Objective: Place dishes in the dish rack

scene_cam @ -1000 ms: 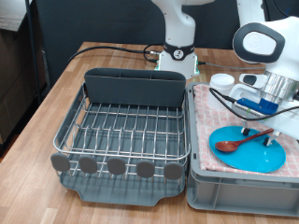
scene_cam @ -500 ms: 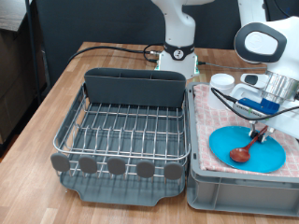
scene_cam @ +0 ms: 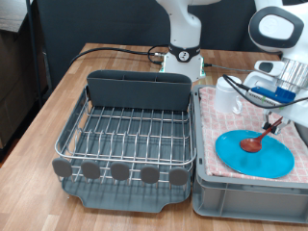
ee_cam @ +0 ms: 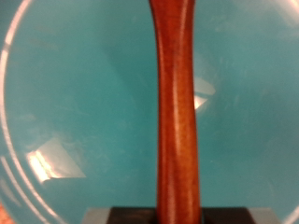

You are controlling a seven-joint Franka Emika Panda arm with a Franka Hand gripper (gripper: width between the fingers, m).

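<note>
My gripper (scene_cam: 276,116) is shut on the handle of the reddish-brown wooden spoon (scene_cam: 258,138). The spoon hangs tilted, its bowl just above the bright-blue plate (scene_cam: 255,156). The plate lies on the pink cloth in the grey crate at the exterior view's right. In the wrist view the spoon handle (ee_cam: 177,103) runs from between my fingers out over the blue plate (ee_cam: 75,93). The white mug (scene_cam: 227,94) stands at the crate's back, apart from my gripper. The dish rack (scene_cam: 125,135), silver wire in a dark grey tray, sits to the left with nothing on its wires.
The rack's tall grey caddy (scene_cam: 140,90) stands along its back and round grey knobs (scene_cam: 119,171) line its front. The grey crate (scene_cam: 241,197) touches the rack's right side. My arm's white base (scene_cam: 183,53) and cables are behind on the wooden table.
The spoon lay flat on the blue plate a second ago. My gripper has risen with it, so the spoon now hangs tilted with its bowl off the plate.
</note>
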